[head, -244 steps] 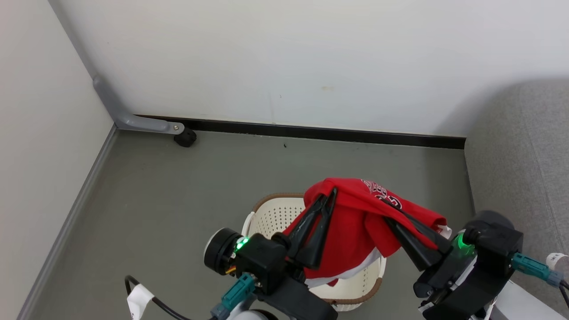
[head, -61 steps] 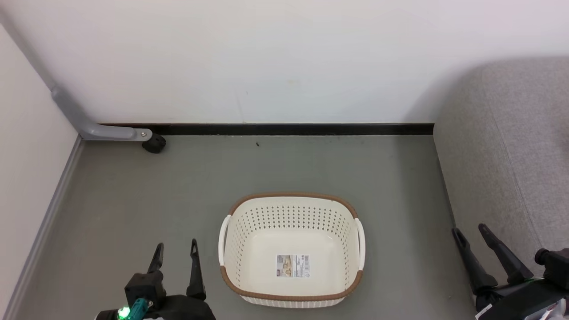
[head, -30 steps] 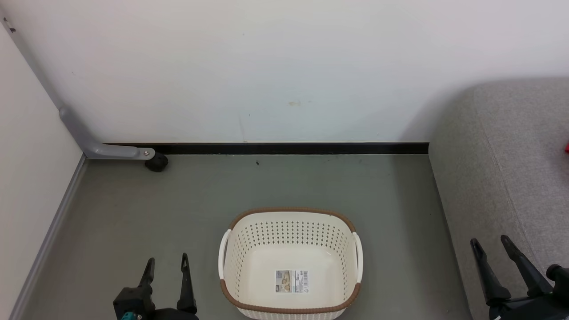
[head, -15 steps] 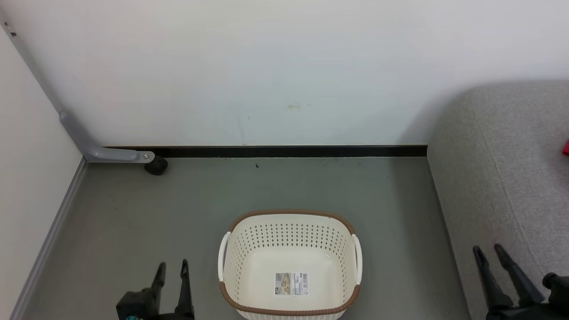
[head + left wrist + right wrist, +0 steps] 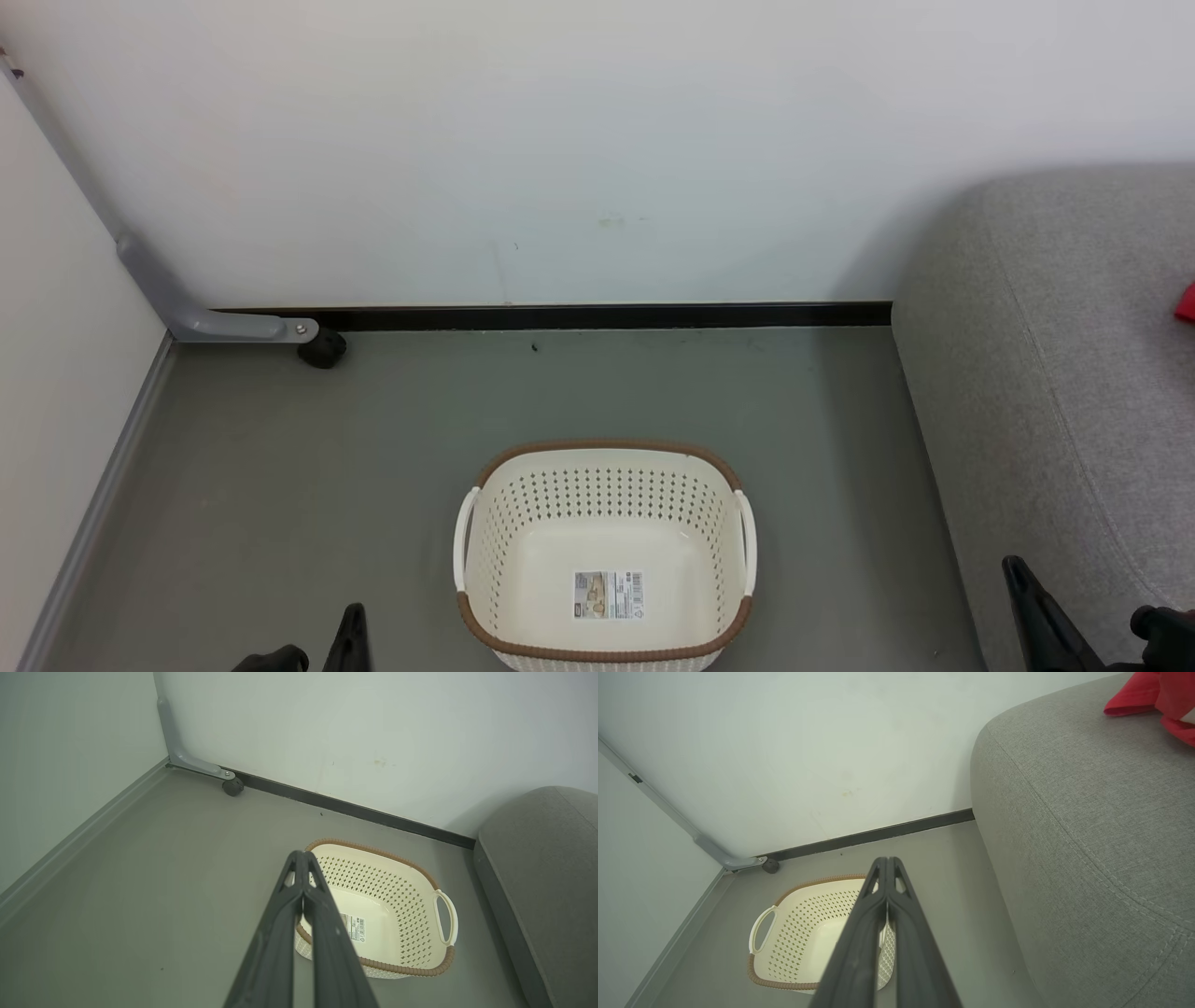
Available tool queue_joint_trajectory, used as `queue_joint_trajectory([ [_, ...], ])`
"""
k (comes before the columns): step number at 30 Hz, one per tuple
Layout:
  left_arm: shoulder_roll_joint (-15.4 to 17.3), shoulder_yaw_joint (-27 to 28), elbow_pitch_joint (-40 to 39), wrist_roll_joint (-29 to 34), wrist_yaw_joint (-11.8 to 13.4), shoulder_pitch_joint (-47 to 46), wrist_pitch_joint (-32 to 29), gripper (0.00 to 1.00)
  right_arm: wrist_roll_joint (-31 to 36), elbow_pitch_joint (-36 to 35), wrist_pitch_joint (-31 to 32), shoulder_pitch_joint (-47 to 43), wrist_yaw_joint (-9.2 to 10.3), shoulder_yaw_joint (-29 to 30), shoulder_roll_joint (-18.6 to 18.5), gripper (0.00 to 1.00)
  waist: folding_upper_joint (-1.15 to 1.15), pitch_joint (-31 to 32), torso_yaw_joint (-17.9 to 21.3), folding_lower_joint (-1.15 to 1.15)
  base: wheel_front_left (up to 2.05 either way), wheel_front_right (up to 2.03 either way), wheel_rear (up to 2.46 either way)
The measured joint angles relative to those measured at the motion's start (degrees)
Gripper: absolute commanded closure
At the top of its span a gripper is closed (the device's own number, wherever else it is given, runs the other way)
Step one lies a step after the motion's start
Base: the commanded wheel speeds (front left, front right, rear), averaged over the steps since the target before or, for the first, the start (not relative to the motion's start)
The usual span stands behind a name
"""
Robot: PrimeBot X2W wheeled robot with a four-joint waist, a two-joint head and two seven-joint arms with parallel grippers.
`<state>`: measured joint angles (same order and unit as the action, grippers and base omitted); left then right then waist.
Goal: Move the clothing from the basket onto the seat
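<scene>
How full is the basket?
Empty. The basket has a bare bottom with just a paper label; the red clothing lies on the seat.

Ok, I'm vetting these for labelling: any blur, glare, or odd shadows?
Head view: soft even light, no glare, sharp; the sofa throws a faint shadow on the wall beside it. Left wrist view: the left gripper goes soft near the lens, the basket is crisp. Right wrist view: same softness on the right gripper; the clothing is cropped at the corner.
</scene>
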<state>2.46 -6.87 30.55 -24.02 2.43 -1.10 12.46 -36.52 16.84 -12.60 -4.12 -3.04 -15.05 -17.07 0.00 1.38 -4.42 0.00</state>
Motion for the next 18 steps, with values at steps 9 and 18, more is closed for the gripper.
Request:
queue_joint_trajectory([
  [9,0.0,1.1,-0.9,-6.7,-1.0,-0.2,-2.0,1.00,-5.1,0.1,2.1,0.6,-0.48,2.5,1.5,1.00,0.00,-0.1,0.4,0.00,0.00,0.00,0.00],
  [18,0.0,2.4,-2.0,-13.1,-2.0,-0.3,-4.0,1.00,-10.6,0.1,4.2,1.3,-0.58,4.8,2.9,1.00,0.00,-0.3,0.9,0.00,0.00,0.00,0.00],
])
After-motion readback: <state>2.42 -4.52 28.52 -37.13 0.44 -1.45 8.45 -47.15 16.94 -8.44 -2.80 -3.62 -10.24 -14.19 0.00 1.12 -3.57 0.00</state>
